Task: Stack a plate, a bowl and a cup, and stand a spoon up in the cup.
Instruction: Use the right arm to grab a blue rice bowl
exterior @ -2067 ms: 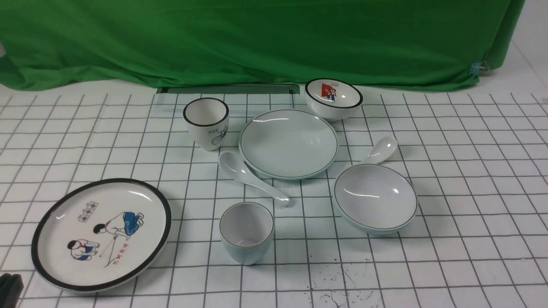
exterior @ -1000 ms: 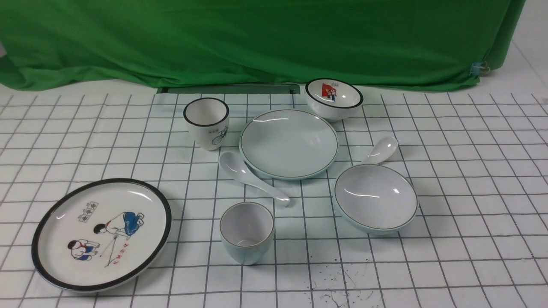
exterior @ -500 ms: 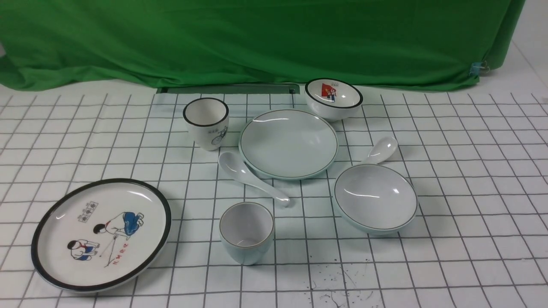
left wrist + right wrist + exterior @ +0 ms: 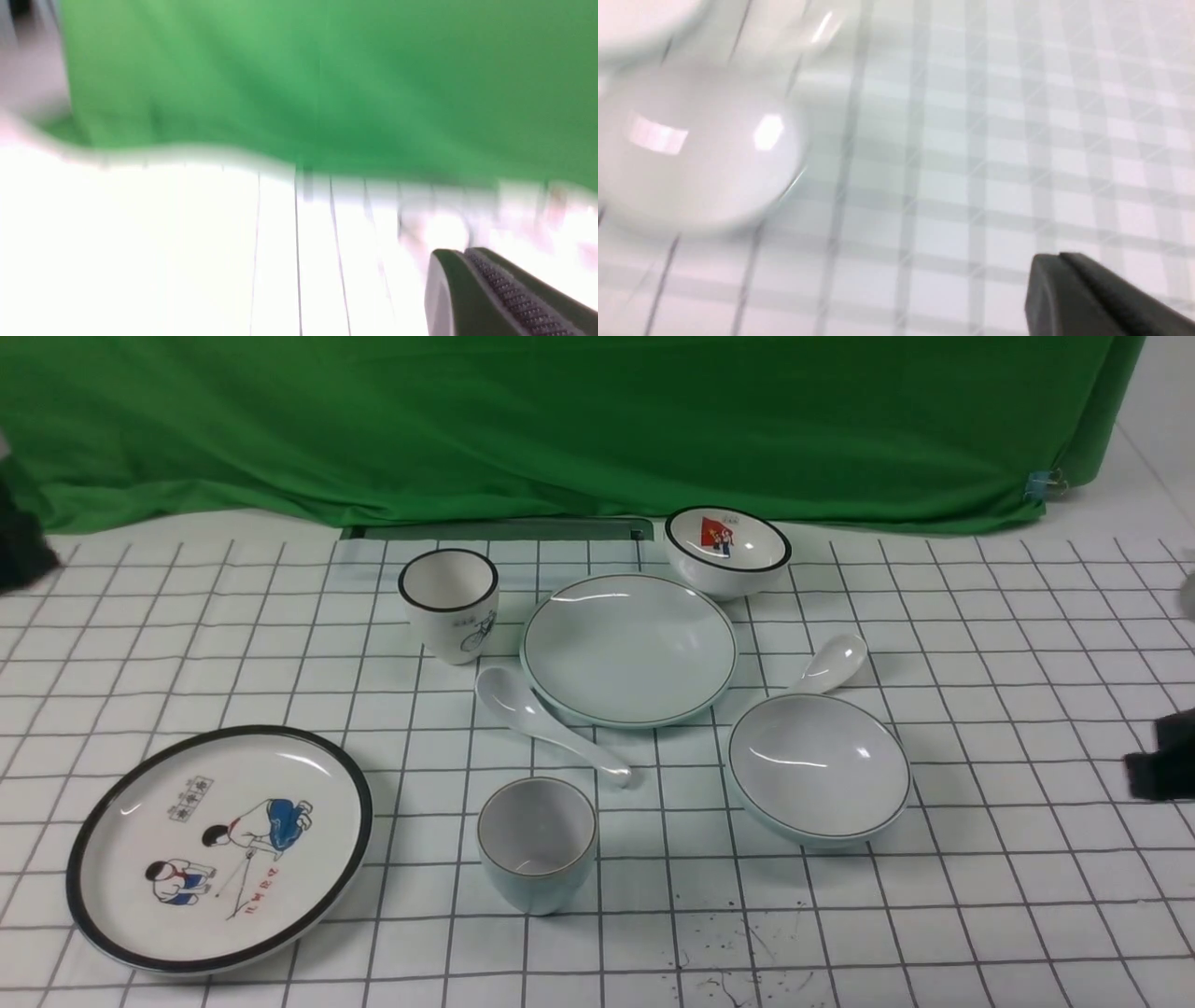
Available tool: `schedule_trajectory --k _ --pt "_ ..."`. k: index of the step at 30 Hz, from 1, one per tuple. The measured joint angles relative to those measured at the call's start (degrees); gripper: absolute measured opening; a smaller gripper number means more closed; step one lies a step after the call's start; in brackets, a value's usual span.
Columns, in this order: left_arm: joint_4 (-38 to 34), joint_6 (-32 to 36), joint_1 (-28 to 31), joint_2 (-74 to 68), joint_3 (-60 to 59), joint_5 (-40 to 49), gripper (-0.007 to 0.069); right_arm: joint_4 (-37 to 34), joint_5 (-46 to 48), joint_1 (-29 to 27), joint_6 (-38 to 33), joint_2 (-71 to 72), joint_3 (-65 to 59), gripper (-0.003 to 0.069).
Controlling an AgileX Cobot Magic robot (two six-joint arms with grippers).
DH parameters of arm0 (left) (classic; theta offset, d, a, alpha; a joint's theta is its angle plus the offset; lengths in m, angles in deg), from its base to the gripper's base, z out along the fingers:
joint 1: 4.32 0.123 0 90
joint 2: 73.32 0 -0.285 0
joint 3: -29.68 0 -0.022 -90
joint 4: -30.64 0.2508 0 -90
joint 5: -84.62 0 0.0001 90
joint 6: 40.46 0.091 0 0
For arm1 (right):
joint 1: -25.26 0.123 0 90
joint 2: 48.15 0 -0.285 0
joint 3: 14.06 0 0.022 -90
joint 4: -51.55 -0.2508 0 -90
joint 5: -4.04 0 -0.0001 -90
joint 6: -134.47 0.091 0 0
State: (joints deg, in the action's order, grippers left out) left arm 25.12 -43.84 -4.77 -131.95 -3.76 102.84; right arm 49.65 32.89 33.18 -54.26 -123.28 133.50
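Right gripper (image 4: 1162,765) closed and empty at the right edge of the table (image 4: 1027,915), the bowl (image 4: 819,767) nearest it, left gripper (image 4: 465,263) likewise shut and empty; plate (image 4: 628,649), cup (image 4: 537,840) and spoon (image 4: 551,719) lie separate mid-table, nothing stacked, presumably so each lifts singly.

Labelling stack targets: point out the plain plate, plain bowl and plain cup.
plain plate (image 4: 628,649), front view, centre of its well.
plain bowl (image 4: 819,767), front view, inner floor.
plain cup (image 4: 537,845), front view, its inside.
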Motion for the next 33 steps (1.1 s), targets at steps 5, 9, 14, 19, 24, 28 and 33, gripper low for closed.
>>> schedule_trajectory --k 5,9,14,19,24,28,33 --pt "-14.57 16.17 -1.93 -11.29 2.87 9.19 -0.0029 -5.73 9.02 5.68 -3.92 -13.97 10.65 0.0061" --pt "-18.84 20.88 -2.60 -16.31 3.79 11.75 -0.0029 -7.26 10.31 6.55 -4.51 -22.17 19.02 0.0242" --pt "-19.90 22.15 -2.96 -18.97 3.91 14.15 -0.0029 -8.05 9.83 6.55 -4.57 -32.29 26.79 0.0484" --pt "-19.95 22.32 -2.96 -19.07 3.95 13.50 -0.0029 -10.87 8.69 6.79 -4.20 -39.00 28.45 0.0461" --pt "-20.06 22.61 -2.96 -19.07 3.95 12.49 -0.0029 -11.60 6.89 7.24 -4.18 -42.22 28.45 0.0307" --pt "-20.06 22.61 -2.96 -19.07 3.95 12.46 -0.0029 -11.71 7.14 7.30 -6.28 -42.20 29.30 0.0109" --pt "-20.06 22.61 -2.96 -19.07 3.95 12.46 -0.0029 -10.21 15.23 7.43 -9.26 -41.40 36.34 0.0073"
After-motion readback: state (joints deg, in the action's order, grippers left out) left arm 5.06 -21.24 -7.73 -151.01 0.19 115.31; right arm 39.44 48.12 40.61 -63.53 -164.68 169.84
